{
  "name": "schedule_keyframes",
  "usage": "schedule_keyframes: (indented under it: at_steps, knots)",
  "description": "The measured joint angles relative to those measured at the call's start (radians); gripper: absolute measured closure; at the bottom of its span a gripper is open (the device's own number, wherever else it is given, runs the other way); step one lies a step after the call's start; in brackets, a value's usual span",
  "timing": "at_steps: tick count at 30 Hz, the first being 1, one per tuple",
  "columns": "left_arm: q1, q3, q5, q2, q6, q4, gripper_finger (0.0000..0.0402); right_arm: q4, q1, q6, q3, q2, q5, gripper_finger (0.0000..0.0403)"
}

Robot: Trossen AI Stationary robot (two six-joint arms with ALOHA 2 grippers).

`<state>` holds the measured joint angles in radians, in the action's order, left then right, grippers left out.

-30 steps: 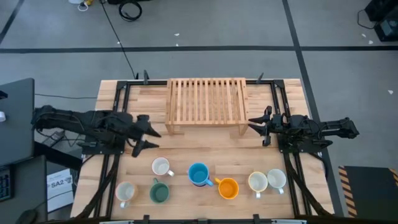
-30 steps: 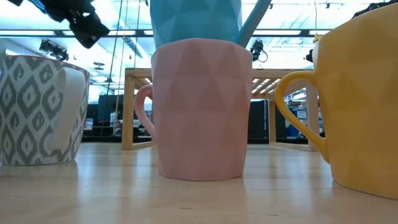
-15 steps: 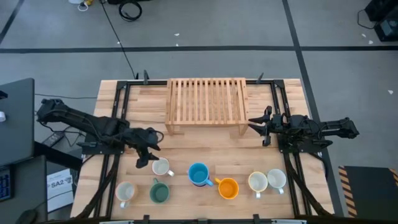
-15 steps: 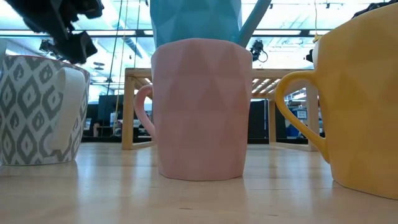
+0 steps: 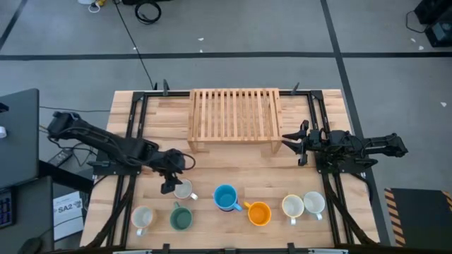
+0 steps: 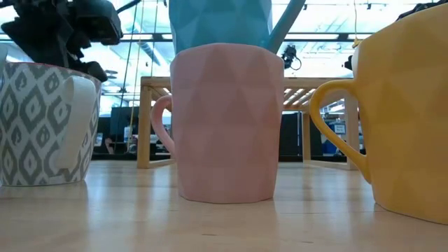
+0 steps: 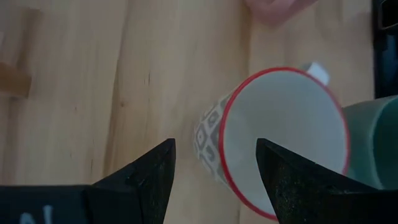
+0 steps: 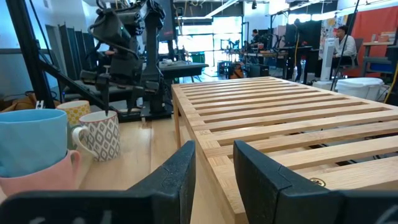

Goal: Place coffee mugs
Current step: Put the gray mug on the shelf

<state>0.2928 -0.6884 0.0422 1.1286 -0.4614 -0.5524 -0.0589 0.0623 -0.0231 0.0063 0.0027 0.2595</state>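
Seven mugs show in the high view along the table's near half. The grey-patterned white mug point(image 5: 184, 189) has a red rim point(image 7: 249, 99) and stands upright. Beside it a blue mug point(image 5: 226, 197) sits stacked in a pink mug point(image 6: 224, 126). An orange-yellow mug point(image 5: 259, 213), a cream mug point(image 5: 292, 206) and a white mug point(image 5: 314, 202) stand to the right. A cream mug point(image 5: 143, 217) and a dark green mug point(image 5: 181, 219) stand to the left. My left gripper point(image 5: 174, 177) is open, pointing down over the patterned mug point(image 7: 211, 134), one finger over its mouth, one outside its wall. My right gripper point(image 5: 292, 144) is open and waits by the rack's right end.
A slatted wooden rack point(image 5: 234, 116) stands on legs at the table's far middle, and the right wrist view looks along its top point(image 8: 280, 115). The dark green mug point(image 7: 379, 137) stands close beside the patterned one. Bare wood point(image 5: 233, 169) lies between rack and mugs.
My left gripper has moved toward the table's near edge and has come down over the patterned white mug, tipping to point downward. It has stayed open. No mug has moved.
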Motion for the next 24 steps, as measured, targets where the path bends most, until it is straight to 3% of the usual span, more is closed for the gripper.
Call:
schedule_keyframes:
  at_steps: [7,24]
  knots:
    - [0.0,0.0,0.003,0.063,-0.002,-0.004,0.0179,0.0,0.0,0.0,0.0,0.0,0.0,0.0289]
    - [-0.001,0.0,0.015,0.083,0.001,-0.023,0.0297,-0.012,0.0,0.0,0.0,0.0,0.0,0.0289]
